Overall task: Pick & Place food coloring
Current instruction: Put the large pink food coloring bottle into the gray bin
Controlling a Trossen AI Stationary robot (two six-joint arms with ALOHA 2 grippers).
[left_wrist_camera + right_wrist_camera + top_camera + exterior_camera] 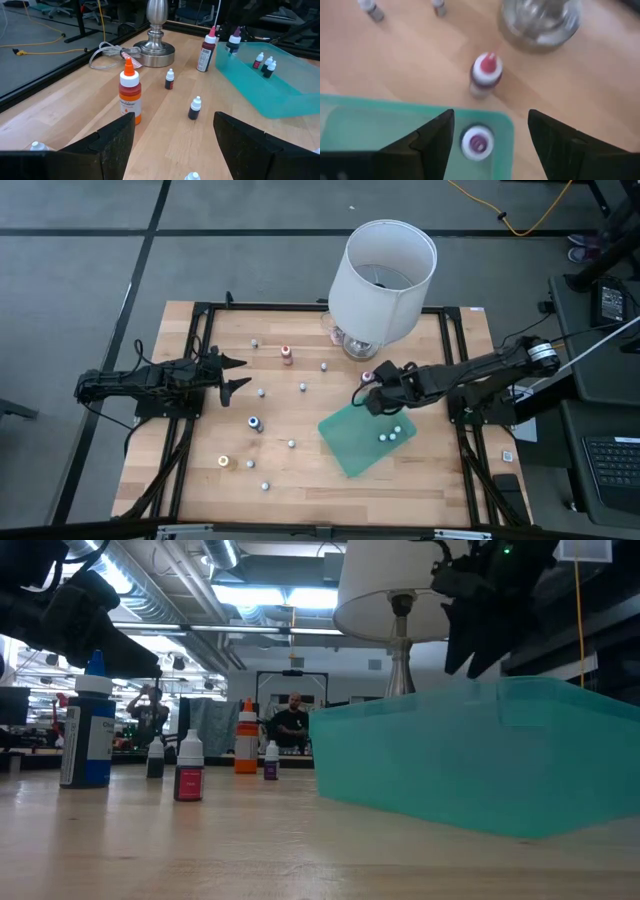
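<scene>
Right gripper [372,395]: over the corner of the green tray [345,442] nearest the lamp base [155,49]; fingers spread, nothing between them. Wrist view has a large purple-capped bottle [477,143] standing in that tray corner, in the gap between the fingers, untouched.
Left gripper [236,373]: parked on its own side of the table, well apart from the tray, fingers spread, empty.
Bottles in tray: three small ones [265,64] clustered away from the purple-capped one; white caps from above [390,436].
Pink-tipped bottle [484,73]: upright on the wood just outside the tray, between tray and lamp base.
Bottles still on the table: orange-capped [129,96] near the far edge by the lamp; blue-capped [254,423] mid-table; yellow [224,462] toward the near edge; small white-capped ones [291,444] scattered around them, all upright.
Lamp: white lampshade [383,266] at the far edge of the table.
Background: people [291,721] in the room, low view; a person's feet at the right edge of the high view.
</scene>
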